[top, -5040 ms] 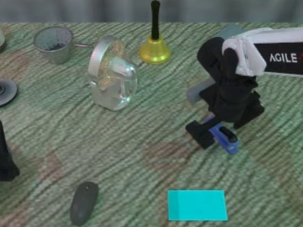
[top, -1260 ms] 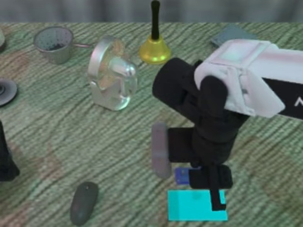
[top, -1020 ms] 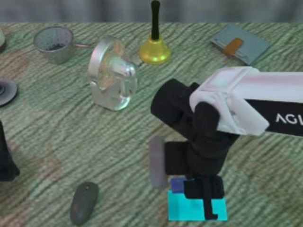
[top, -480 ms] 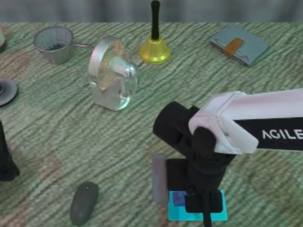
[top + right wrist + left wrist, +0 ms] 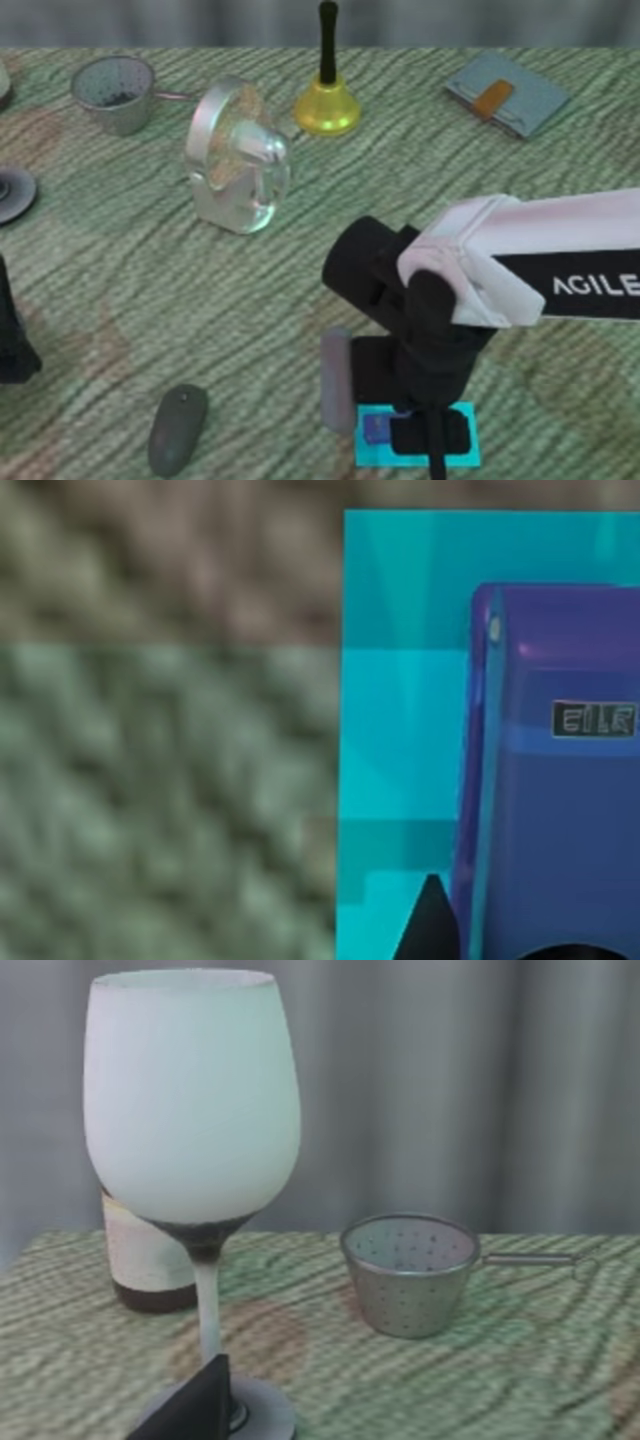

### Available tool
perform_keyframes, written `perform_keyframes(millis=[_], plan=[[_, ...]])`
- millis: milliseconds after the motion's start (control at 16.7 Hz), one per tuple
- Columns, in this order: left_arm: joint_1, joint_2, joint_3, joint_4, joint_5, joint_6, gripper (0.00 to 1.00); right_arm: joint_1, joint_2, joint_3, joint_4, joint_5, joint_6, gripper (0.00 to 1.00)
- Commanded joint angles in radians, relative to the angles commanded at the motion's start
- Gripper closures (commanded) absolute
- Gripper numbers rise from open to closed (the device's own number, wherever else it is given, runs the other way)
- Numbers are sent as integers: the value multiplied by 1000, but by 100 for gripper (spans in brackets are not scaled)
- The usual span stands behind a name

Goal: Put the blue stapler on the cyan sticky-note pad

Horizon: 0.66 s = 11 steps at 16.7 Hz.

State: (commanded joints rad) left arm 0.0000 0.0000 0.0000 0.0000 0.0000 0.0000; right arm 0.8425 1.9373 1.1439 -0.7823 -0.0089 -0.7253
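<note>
Table (image 5: 200,290): a green woven-patterned surface with brownish patches that carries everything in view.

Right arm: it reaches in from the top view's right side; its black wrist hangs over the near edge of the table.

Right gripper (image 5: 425,432): it is low over the cyan sticky-note pad, with its dark body covering most of the pad's middle. Whether its fingers are clenched or released cannot be told from these views.

Left arm: it is parked at the table's left edge, and only a dark part of it shows there. A dark fingertip is visible in the left wrist view.

Round silver object (image 5: 238,158): it stands on edge, left of centre.

Cyan sticky-note pad (image 5: 463,452): it lies flat at the table's near edge, under the right gripper. Its edges show on either side of the gripper.

Wallet (image 5: 508,92): grey-blue with an orange strap, it lies at the far right.

Strainer cup (image 5: 113,93): perforated metal, it sits at the far left. The left wrist view shows it beside a wine glass (image 5: 192,1110) and a bottle (image 5: 140,1260).

Bell (image 5: 326,102): brass with a black handle, it stands at the far centre.

Mouse (image 5: 178,428): dark grey, it lies near the front left.

Blue stapler (image 5: 375,427): it is over the pad's left part, and only its end shows beside the gripper's body. In the right wrist view its blue body (image 5: 550,780) lies over the cyan, alongside one dark fingertip (image 5: 428,925).
</note>
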Motion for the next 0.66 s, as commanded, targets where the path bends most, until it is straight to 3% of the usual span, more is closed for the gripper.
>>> perform_keyframes(millis=[300,660], plan=[[0,0,0,0,0,0,0,0,0,0,0,0,0,2],[0,0,0,0,0,0,0,0,0,0,0,0,0,0]])
